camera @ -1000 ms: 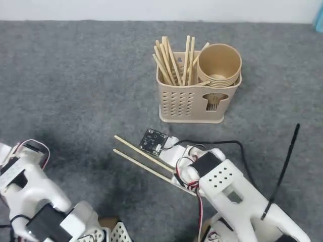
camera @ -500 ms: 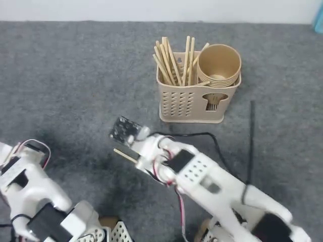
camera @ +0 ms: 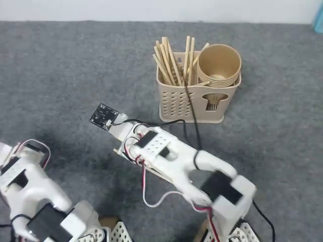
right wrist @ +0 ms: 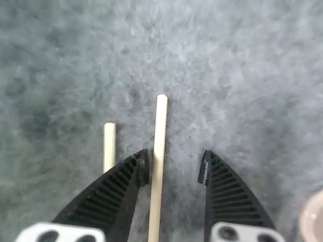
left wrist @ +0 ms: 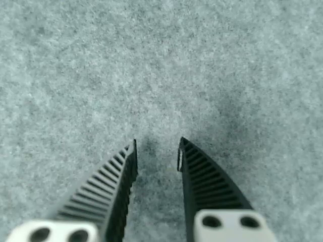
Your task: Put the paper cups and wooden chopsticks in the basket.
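A beige perforated basket (camera: 194, 103) stands at the back of the grey carpet with several wooden chopsticks (camera: 174, 63) upright in it and stacked paper cups (camera: 219, 65) in its right side. Two loose chopsticks lie on the carpet under the right arm (camera: 166, 154). In the right wrist view my right gripper (right wrist: 174, 166) is open low over them: one chopstick (right wrist: 159, 151) runs between its fingers, the other chopstick (right wrist: 109, 146) lies just outside one finger. My left gripper (left wrist: 156, 148) is open over bare carpet, with its arm (camera: 30, 196) at the near left corner.
Grey carpet (camera: 70, 75) stretches wide to the left of the basket and behind the right arm. A black cable (camera: 192, 118) runs from the right arm across the basket's front. A pale wall strip borders the far edge.
The right arm has swung left and forward over the two loose chopsticks, its wrist camera board now farther left. The left arm has not moved.
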